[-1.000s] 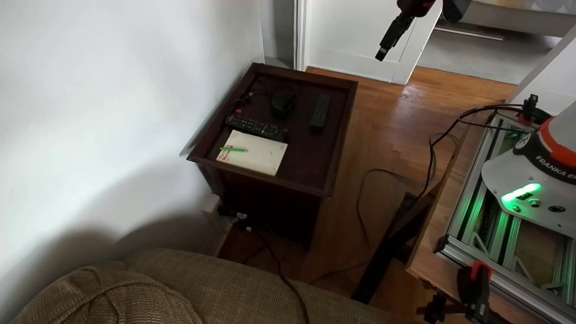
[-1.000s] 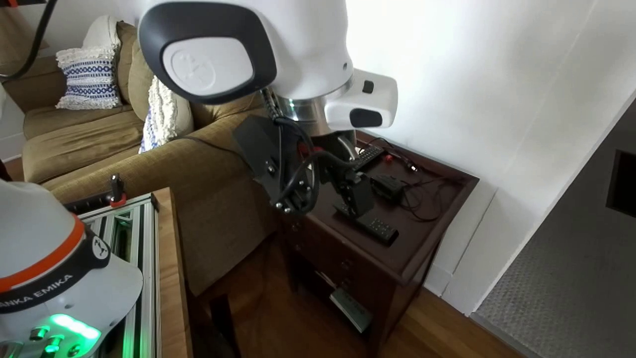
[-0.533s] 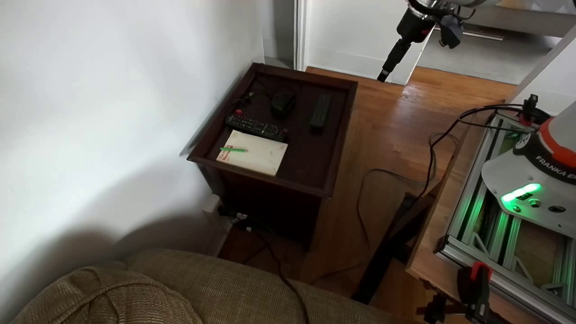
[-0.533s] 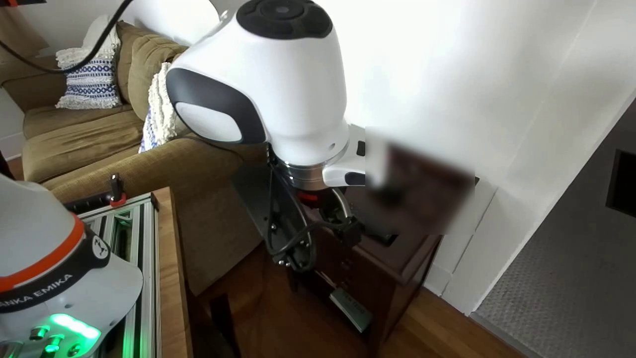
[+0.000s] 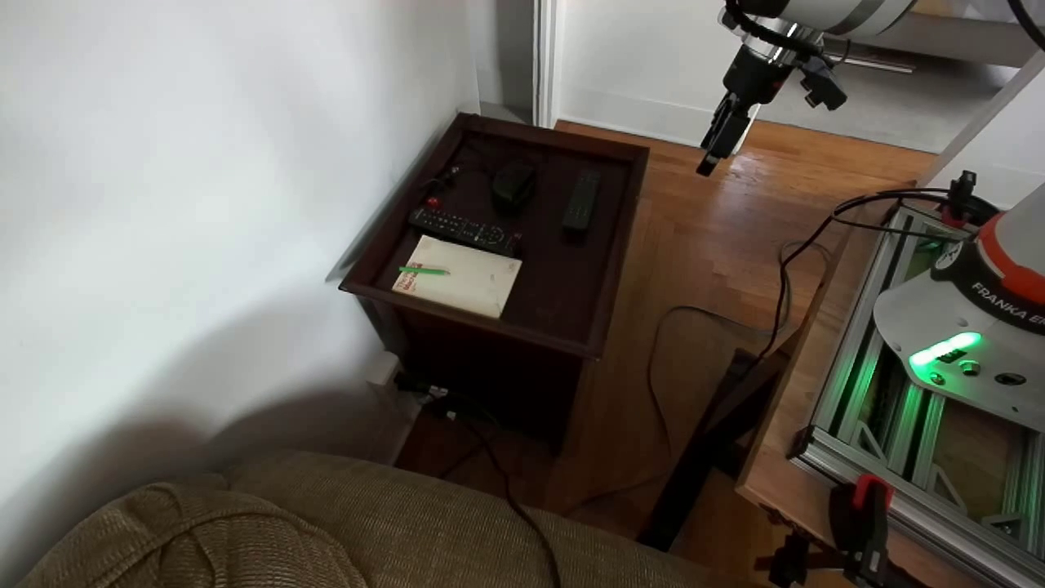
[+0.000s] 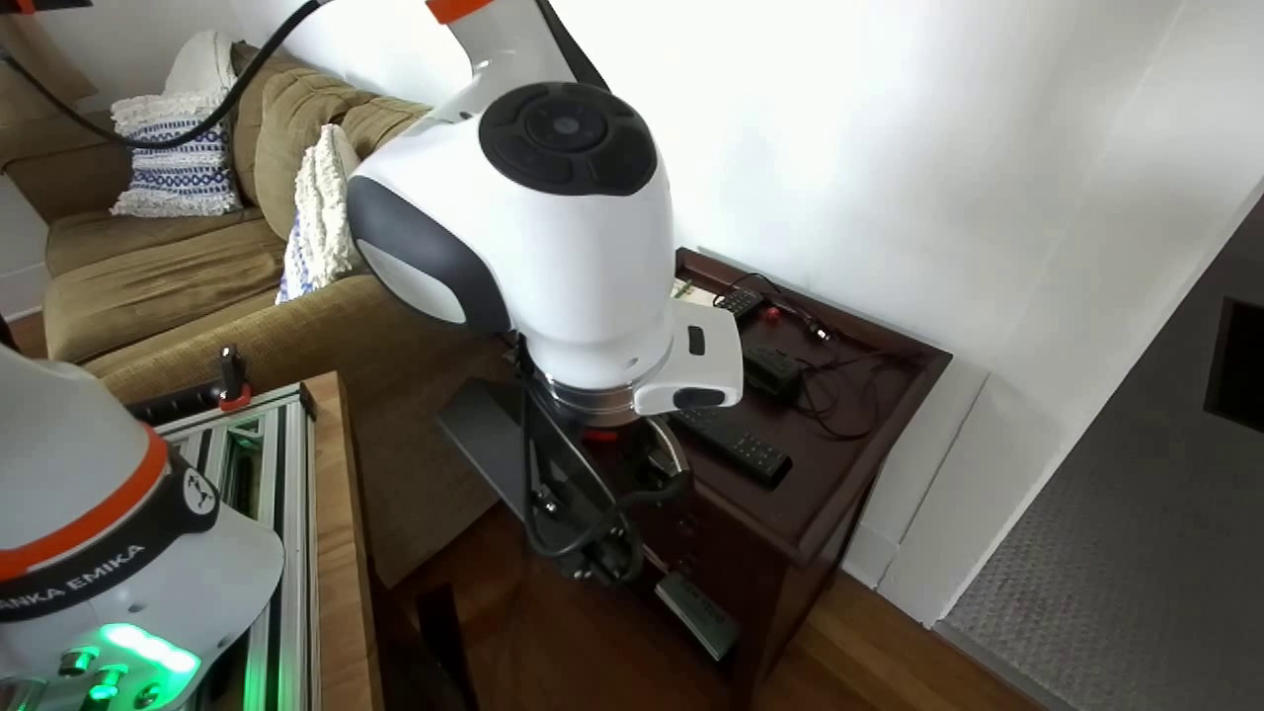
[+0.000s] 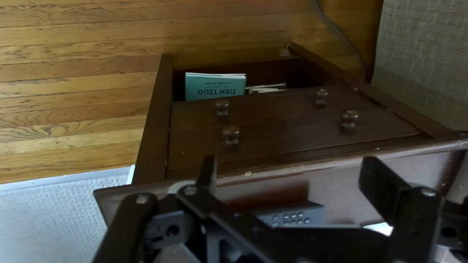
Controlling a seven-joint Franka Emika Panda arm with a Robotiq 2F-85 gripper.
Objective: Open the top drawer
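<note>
The claw point(image 7: 289, 162) is hanging in midair off the drawer side of the side table point(image 5: 555, 302), fingers point(image 7: 376, 179) spread way apart, so it's released. In an exterior view the arm point(image 6: 592, 257) blocks most of it. The wrist view has the table kinda upside down, with its edge point(image 7: 314, 167) running across behind the fingertips.

The top drawer point(image 7: 289, 135) is the dark reddish-brown strip right under that edge, two round knobs point(image 7: 231, 136) on it, and the front looks pushed in, pretty much flush. Claw and drawer look well apart. Just below is a lower drawer point(image 7: 270, 106) with its own pair of knobs, then a cubby with a teal book point(image 7: 215, 87) sticking out and some papers point(image 7: 265, 88) beside it, too blurry to make out.

Up top there's a remote point(image 5: 581, 200) near the drawer side, another remote point(image 5: 465, 231) closer to the wall point(image 5: 204, 204), a black gadget point(image 5: 513, 189) between them, and a white booklet point(image 5: 469, 290) with a green pencil point(image 5: 424, 271) lying on it. Further out: brownish couch point(image 5: 367, 514), wood floor point(image 5: 702, 253), and the robot's base point(image 5: 996, 347) glowing green.
</note>
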